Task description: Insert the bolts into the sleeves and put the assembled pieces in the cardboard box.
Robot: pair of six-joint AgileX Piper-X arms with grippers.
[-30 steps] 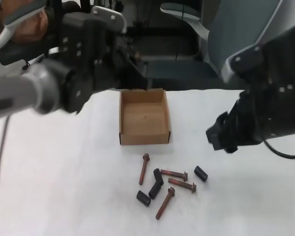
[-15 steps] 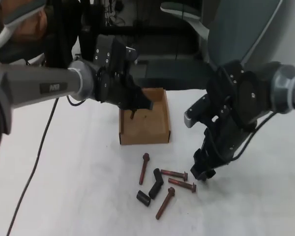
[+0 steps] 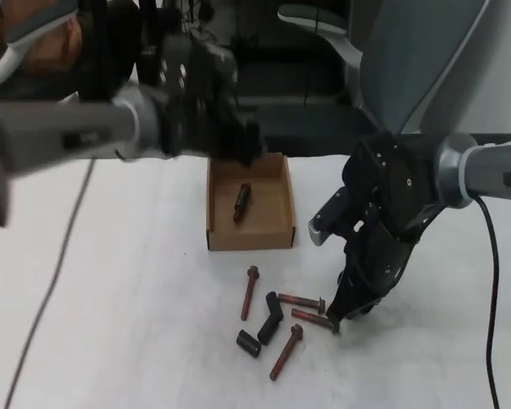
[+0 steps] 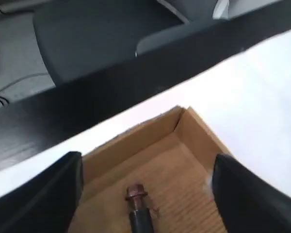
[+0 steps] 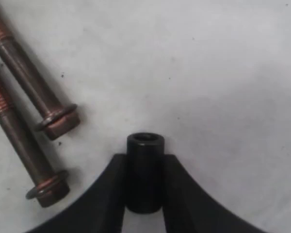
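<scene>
The cardboard box stands at mid-bench with one assembled piece lying in it. My left gripper hangs open above the box, over the bolt in its sleeve. My right gripper is down at the right of the pile, its fingers closed around a black sleeve that rests on the white bench. Two bolts lie beside it. Several loose bolts and three sleeves lie in front of the box.
The white bench surface spreads wide to the left and right of the pile. A dark bench edge and office chairs lie beyond the box.
The left gripper let go of the assembled piece, which now lies in the box, and pulled up and back. The right arm came down onto the rightmost sleeve.
</scene>
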